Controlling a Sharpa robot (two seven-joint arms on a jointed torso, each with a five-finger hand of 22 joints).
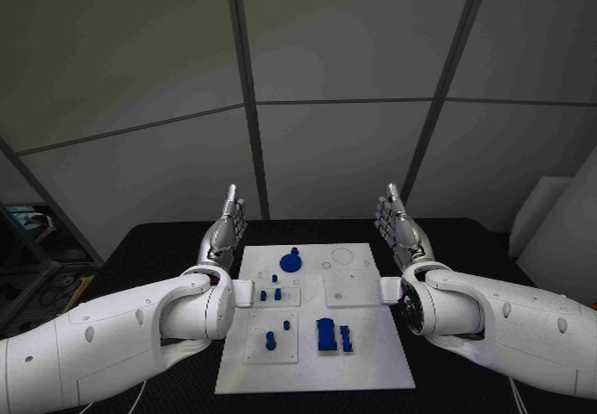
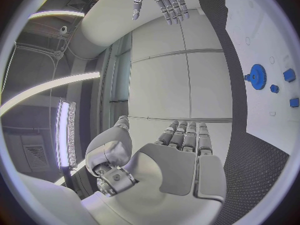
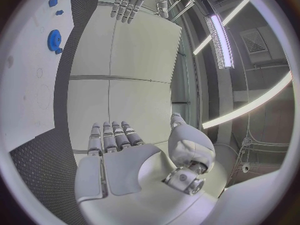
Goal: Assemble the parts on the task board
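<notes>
task board (image 1: 361, 366) sat flat mid-desk (image 1: 162, 246), long axis running 12 to 6 in the head view. blue gear (image 1: 292, 260) stood near the board's 12 o'clock end, slightly toward 11. three small blue pegs (image 1: 272, 295) sat just below it, around board centre-left. two more small blue pieces (image 1: 272, 339) lay at the board's 8 o'clock area. a larger blue block (image 1: 327, 334) with a narrower blue piece (image 1: 346, 338) just beside it stood near 6 o'clock, right of centre.

left hand (image 1: 225, 226) was raised at the board's 10 o'clock corner, fingers straight, side by side, pointing up, holding nothing, clear of the board. left wrist view agreed: palm flat, fingers (image 2: 186, 134) extended, thumb apart.

right hand (image 1: 399, 222) mirrored it at the 2 o'clock corner, fingers straight and upright, holding nothing, not touching the board. right wrist view showed fingers (image 3: 112, 135) extended together, thumb off to the side.

both arms flanked the board, well apart from the parts.
</notes>
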